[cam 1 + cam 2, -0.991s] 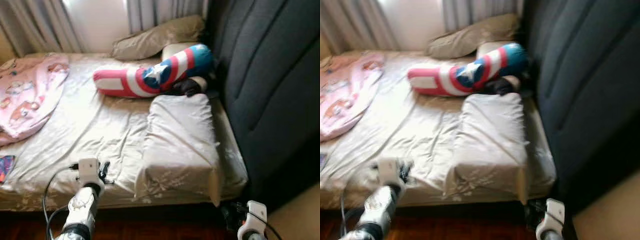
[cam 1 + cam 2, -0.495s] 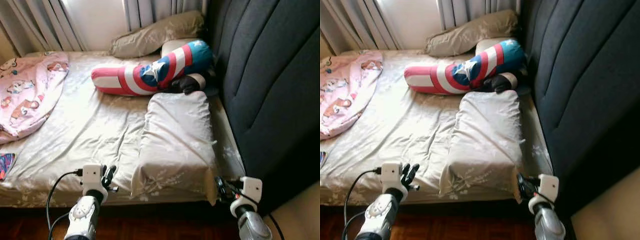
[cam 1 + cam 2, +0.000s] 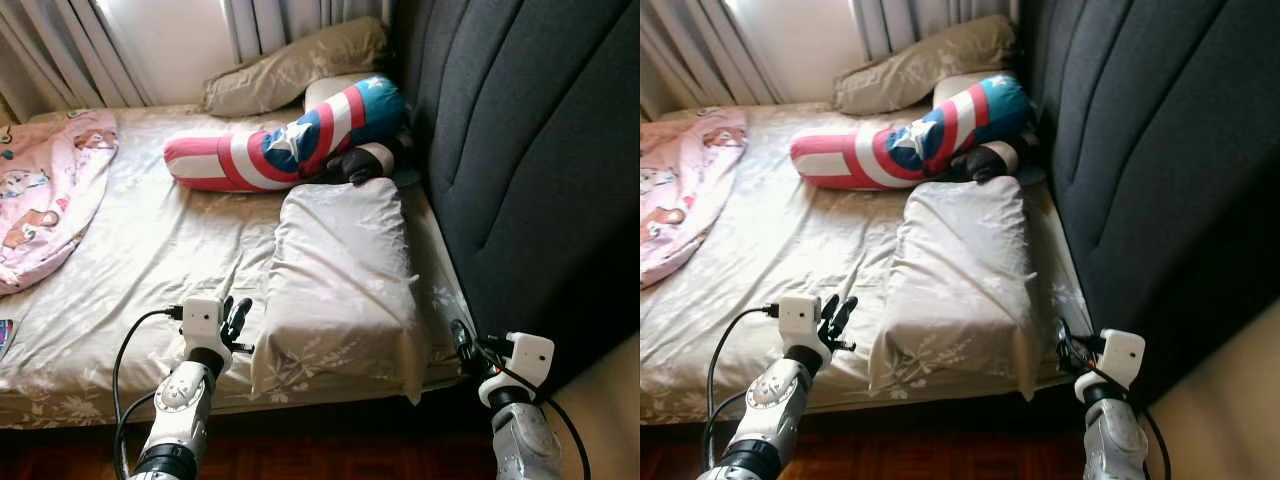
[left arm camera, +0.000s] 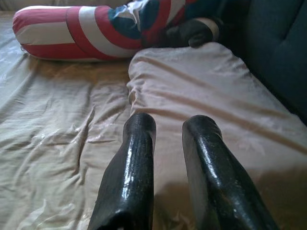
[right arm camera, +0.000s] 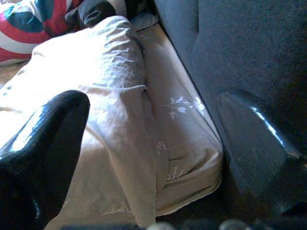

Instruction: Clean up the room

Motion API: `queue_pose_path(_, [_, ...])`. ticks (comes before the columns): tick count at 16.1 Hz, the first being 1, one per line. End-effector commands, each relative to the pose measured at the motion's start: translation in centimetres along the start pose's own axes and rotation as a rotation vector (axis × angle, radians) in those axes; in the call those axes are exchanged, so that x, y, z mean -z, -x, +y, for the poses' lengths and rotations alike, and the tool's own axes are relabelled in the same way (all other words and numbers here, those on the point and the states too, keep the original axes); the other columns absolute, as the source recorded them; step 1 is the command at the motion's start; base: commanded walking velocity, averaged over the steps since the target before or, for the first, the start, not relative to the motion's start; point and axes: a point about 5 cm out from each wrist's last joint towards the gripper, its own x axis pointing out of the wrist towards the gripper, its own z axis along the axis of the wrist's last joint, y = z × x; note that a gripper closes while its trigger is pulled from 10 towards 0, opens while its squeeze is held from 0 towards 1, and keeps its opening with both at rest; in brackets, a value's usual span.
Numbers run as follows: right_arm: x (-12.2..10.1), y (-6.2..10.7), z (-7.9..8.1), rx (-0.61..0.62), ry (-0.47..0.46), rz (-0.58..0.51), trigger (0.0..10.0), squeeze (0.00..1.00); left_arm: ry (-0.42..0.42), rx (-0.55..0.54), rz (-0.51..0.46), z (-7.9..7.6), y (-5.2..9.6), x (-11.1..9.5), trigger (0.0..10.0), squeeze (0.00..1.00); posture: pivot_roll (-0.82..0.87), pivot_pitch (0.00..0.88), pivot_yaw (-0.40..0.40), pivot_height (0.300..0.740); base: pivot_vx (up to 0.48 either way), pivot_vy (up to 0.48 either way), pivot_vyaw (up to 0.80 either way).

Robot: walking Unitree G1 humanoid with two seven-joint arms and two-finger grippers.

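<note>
Left hand (image 3: 236, 318) parted beside, right hand (image 3: 466, 345) spread wide past, beige pillow (image 3: 342, 270) on bed (image 3: 150, 250): likely soft, light, floppy; best pinched at near corners.

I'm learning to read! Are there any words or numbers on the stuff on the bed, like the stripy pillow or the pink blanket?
No words or numbers can be read here.
Stripy bolster pillow: a white star and stripes, no letters.
Pink blanket: cartoon pictures; any writing is too small and blurred to tell.
Beige pillow: a faint flower print, no text.
</note>
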Motion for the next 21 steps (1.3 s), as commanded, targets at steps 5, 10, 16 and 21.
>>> queue_pose_path(5, [-1.6,-0.9,0.1,-0.035,0.013,-0.030,10.0,0.00,0.033,-0.040,-0.012,-0.2,-0.6,-0.6,10.0,0.00,-0.09,0.042,0.010,0.740,0.000,0.000,0.00])
queue_pose_path(10, [-2.7,-1.0,-0.3,-0.030,0.000,-0.059,10.0,0.00,0.037,-0.041,-0.036,-0.8,0.1,-0.7,10.0,0.00,-0.07,0.061,-0.004,0.740,0.000,0.000,0.00])
queue_pose_path(16, [-2.7,-0.9,1.1,-0.074,-0.017,-0.065,10.0,0.00,0.047,-0.052,-0.044,-0.6,1.2,-0.8,10.0,0.00,-0.04,0.060,-0.006,0.740,0.000,0.000,0.00])
queue_pose_path(21, [-1.6,0.2,1.3,-0.086,-0.011,-0.021,10.0,0.00,0.049,-0.065,-0.034,-0.4,2.5,-0.7,10.0,0.00,0.01,0.114,-0.024,0.740,0.000,0.074,0.00])
